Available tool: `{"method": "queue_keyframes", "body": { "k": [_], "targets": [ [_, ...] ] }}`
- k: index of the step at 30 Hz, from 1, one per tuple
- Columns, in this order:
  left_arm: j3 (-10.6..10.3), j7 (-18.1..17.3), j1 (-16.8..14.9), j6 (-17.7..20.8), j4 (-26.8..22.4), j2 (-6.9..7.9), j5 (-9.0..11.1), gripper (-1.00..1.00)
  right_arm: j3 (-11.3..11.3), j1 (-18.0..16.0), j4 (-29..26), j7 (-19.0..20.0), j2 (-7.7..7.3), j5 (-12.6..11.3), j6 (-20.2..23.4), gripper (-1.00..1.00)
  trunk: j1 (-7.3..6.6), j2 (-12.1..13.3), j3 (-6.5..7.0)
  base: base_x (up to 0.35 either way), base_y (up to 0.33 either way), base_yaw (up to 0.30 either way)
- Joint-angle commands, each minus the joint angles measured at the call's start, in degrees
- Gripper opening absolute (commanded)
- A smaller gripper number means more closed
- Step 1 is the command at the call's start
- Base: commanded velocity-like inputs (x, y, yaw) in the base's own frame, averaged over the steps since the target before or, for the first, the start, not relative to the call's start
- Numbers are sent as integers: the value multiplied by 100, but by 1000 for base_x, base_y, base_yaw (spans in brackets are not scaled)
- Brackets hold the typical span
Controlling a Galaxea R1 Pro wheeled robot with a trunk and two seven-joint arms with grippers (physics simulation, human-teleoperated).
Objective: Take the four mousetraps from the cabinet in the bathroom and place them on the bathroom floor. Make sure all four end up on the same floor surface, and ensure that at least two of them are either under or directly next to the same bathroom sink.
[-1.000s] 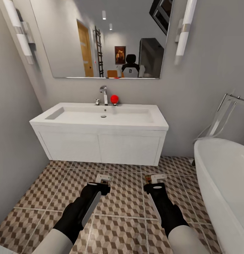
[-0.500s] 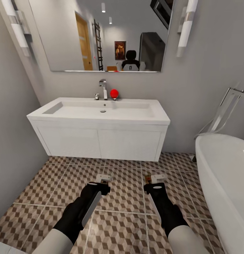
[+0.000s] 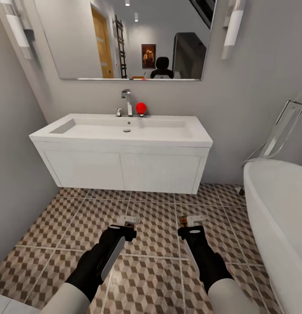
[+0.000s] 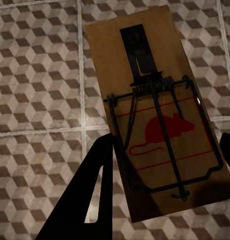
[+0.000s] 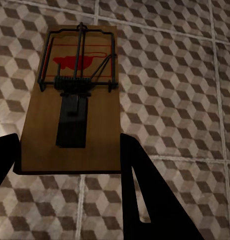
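My left gripper (image 3: pixel 125 227) is shut on a mousetrap (image 3: pixel 128 220), a tan board with a dark wire spring and a red mouse print (image 4: pixel 154 110), pinched between the black fingers (image 4: pixel 90 190). My right gripper (image 3: pixel 189 228) is shut on a second mousetrap (image 3: pixel 193 219), which lies flat between its fingers (image 5: pixel 139 185) in the right wrist view (image 5: pixel 75 100). Both traps hang above the cube-patterned bathroom floor (image 3: pixel 155 279), a short way in front of the white wall-hung bathroom sink (image 3: pixel 120 131) with its chrome tap (image 3: pixel 127 102). The cabinet is in view.
A white bathtub (image 3: pixel 282 209) runs along the right side. A grey wall (image 3: pixel 15 165) closes the left. A small red ball-like object (image 3: pixel 141 107) sits by the tap, under a large mirror (image 3: pixel 125 39). Open tiles lie beneath and before the sink.
The whole view has shifted: the sink now sits higher and larger in the picture, so the camera has moved closer. Both arms keep the same pose, each holding its trap.
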Motion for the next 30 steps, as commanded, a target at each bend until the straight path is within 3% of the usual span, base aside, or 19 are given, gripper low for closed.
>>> {"method": "queue_keyframes", "body": {
  "k": [1, 22, 30],
  "targets": [
    [-11, 53, -6, 17, -6, 4, 51, -100, 8, -2, -7, -2, 1, 25, 36, -100, 22, -44, -33, 0, 0, 0],
    [-29, 32, -3, -809, 229, 73, 34, -100, 22, -2, -7, 214, 1, 25, -262, -100, 483, -886, -605, 0, 0, 0],
    [-163, 28, -3, -1179, 412, 74, 34, -100, 16, -1, -7, 215, 1, 25, -307, -100, 659, -1207, -823, 0, 0, 0]
  ]
}}
